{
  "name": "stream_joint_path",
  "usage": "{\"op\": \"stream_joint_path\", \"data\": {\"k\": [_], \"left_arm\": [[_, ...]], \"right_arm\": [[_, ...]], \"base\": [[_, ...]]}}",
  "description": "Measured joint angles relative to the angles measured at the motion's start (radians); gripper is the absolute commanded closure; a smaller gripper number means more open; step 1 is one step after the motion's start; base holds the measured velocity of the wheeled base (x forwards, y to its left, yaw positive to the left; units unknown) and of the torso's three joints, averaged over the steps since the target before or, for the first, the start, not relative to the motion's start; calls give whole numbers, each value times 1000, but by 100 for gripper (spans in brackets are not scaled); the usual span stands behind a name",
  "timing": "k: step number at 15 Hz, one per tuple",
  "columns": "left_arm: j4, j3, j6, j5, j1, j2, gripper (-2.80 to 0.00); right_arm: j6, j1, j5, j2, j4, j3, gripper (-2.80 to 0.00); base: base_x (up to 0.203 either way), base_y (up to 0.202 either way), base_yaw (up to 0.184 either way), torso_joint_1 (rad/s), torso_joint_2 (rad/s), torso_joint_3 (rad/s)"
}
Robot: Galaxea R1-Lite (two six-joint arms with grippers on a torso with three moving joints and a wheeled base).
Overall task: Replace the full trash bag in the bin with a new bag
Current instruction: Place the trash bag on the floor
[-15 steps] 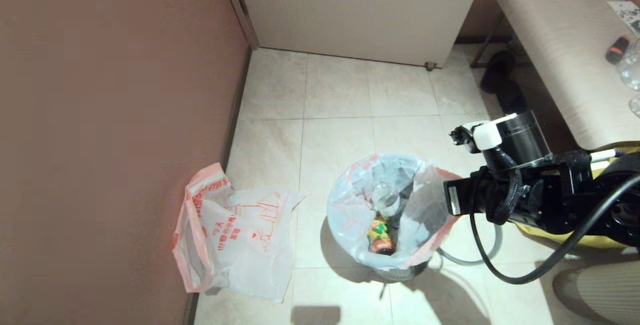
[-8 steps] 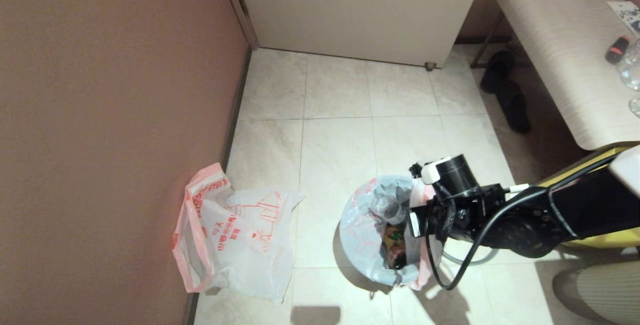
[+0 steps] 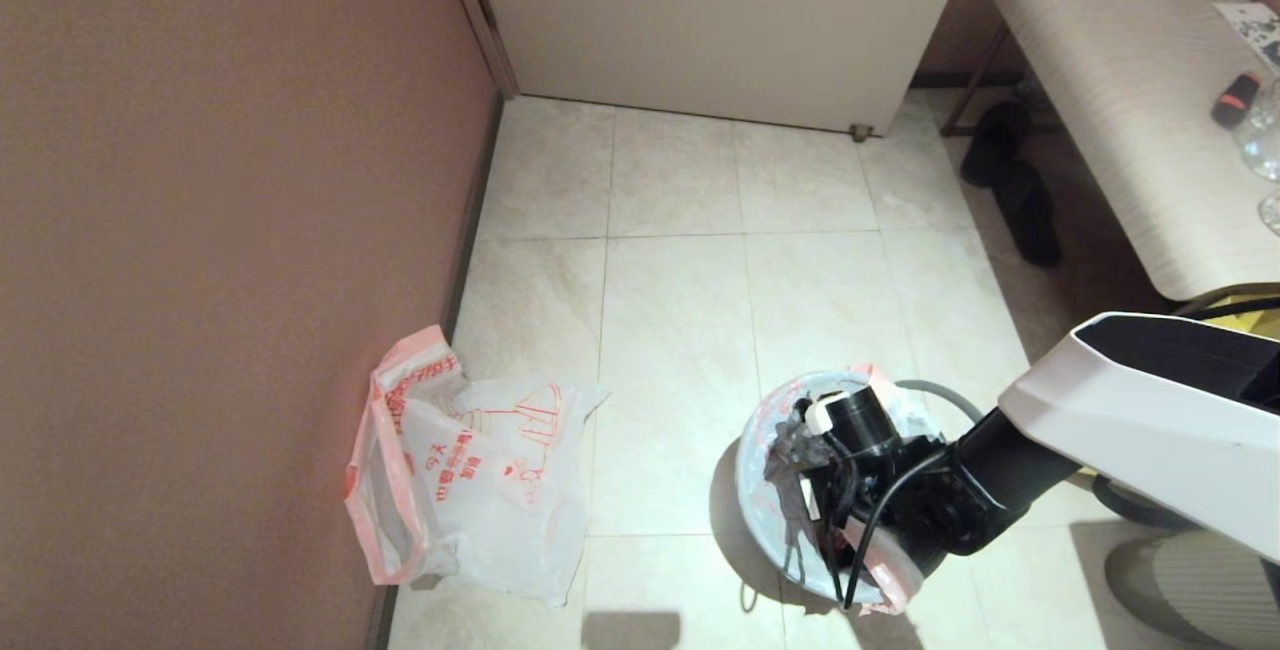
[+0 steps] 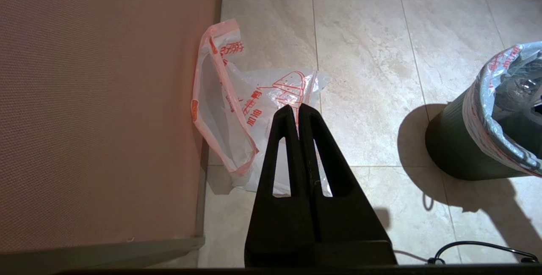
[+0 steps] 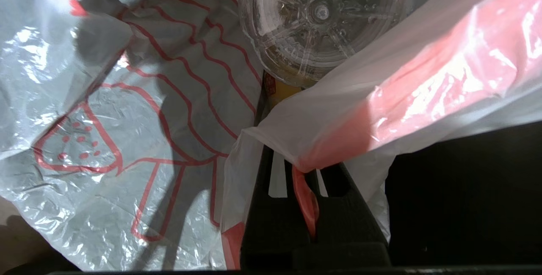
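The full trash bag (image 3: 765,435), translucent white with red print, lines the black bin (image 4: 449,148) near the floor's front right. Inside it lie a clear plastic bottle (image 5: 315,17) and a yellow wrapper (image 5: 283,91). My right gripper (image 5: 301,167) reaches down into the bin's mouth and is shut on the bag's pink-red handle strip (image 5: 307,201), with plastic draped over its fingertips. The new bag (image 3: 480,470) lies flat on the floor by the left wall, apart from both arms. My left gripper (image 4: 298,108) hangs shut and empty above the new bag (image 4: 254,101).
A brown wall (image 3: 220,230) runs along the left, with a pale door (image 3: 720,20) at the back. A bench (image 3: 1130,100) with small items stands at the right, black slippers (image 3: 1010,180) beside it. A grey ring (image 3: 940,392) shows just behind the bin.
My right arm has swung down and nearer, from beside the bin into its mouth. The bin and its bag have shifted to the right and toward me. The new bag has not moved.
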Motion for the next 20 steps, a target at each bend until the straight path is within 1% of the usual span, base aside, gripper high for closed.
{"op": "stream_joint_path", "data": {"k": [2, 4, 7, 11, 14, 20], "left_arm": [[0, 0, 0, -1, 0, 0, 0], [0, 0, 0, -1, 0, 0, 0], [0, 0, -1, 0, 0, 0, 0], [0, 0, 0, 0, 0, 0, 0], [0, 0, 0, 0, 0, 0, 0], [0, 0, -1, -1, 0, 0, 0]], "right_arm": [[-26, 2, -5, -17, 2, -31, 0], [-24, 4, 0, -52, 3, -44, 0], [-6, 5, 34, -145, 29, -46, 0], [53, 6, 82, -272, 116, -35, 0], [105, 26, 108, -363, 176, -34, 0], [116, 65, 120, -539, 333, -70, 0]], "base": [[0, 0, 0, 0, 0, 0], [0, 0, 0, 0, 0, 0], [0, 0, 0, 0, 0, 0], [0, 0, 0, 0, 0, 0], [0, 0, 0, 0, 0, 0], [0, 0, 0, 0, 0, 0]]}}
